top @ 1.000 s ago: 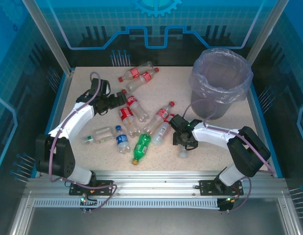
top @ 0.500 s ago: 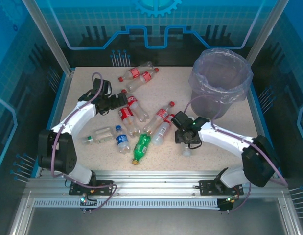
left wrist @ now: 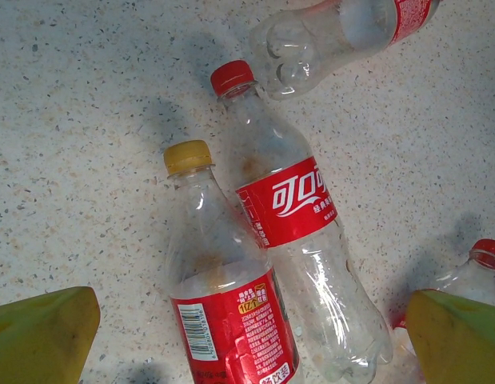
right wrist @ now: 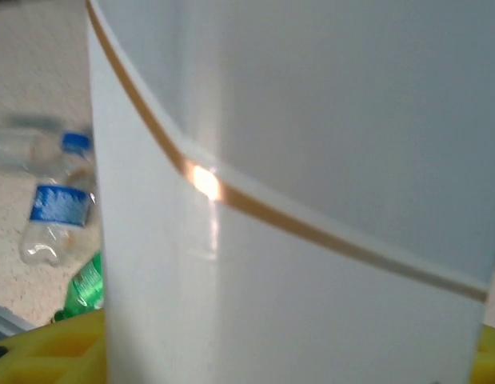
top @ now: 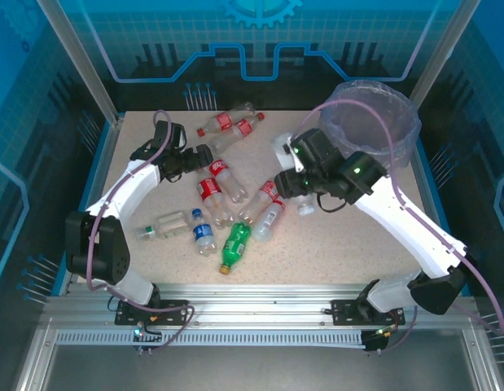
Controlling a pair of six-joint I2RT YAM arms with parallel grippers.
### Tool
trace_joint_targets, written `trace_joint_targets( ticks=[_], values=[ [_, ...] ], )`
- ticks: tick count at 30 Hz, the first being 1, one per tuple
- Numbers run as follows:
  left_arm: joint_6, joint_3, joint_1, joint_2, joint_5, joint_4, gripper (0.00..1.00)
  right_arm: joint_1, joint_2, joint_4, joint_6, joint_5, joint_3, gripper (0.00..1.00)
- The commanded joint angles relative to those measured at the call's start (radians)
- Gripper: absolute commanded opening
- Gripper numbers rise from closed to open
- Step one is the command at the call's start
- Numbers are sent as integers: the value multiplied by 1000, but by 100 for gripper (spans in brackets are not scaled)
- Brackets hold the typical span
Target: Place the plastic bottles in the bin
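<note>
Left gripper (left wrist: 247,340): jaws spread wide, nothing held. Its yellow fingertips (left wrist: 41,334) flank two bottles lying side by side on the speckled table (left wrist: 71,120); whether they touch either bottle cannot be told. One is a red-capped cola bottle (left wrist: 295,232), the other a yellow-capped, red-labelled bottle (left wrist: 223,312), and the two touch along their sides.

Right gripper (top: 303,189): raised above the table and closed on a white object with a thin brown stripe (right wrist: 311,160), which sits close before the wrist camera and is held clear of the surface.

Bin (top: 394,134): lined with a pale-purple bag, at the far right corner, just behind the right arm.

Loose on the table at centre: a green bottle (top: 235,243), a blue-labelled bottle (top: 203,232) and several red-labelled bottles (top: 227,124).
</note>
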Motion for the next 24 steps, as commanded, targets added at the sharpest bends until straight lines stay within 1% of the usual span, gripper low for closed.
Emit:
trace_joint_targets(
  ticks=[1, 3, 6, 11, 16, 20, 24],
  values=[
    [0, -5, 1, -5, 15, -17, 99, -47, 42, -44, -144, 87, 129, 52],
    [3, -10, 1, -16, 14, -21, 99, -99, 61, -16, -193, 135, 189, 52],
    [10, -18, 1, -38, 7, -36, 99, -218, 78, 15, -241, 196, 257, 51],
    [18, -58, 1, -84, -10, -46, 99, -442, 62, 158, -296, 174, 247, 46],
    [6, -80, 1, -106, -6, -44, 99, -600, 47, 321, -313, 130, 183, 43],
    [4, -79, 1, -113, -6, -41, 99, -691, 71, 389, -317, 87, 135, 43],
    [3, -70, 1, -112, 0, -43, 99, -728, 102, 443, -324, 40, 84, 43]
  ],
)
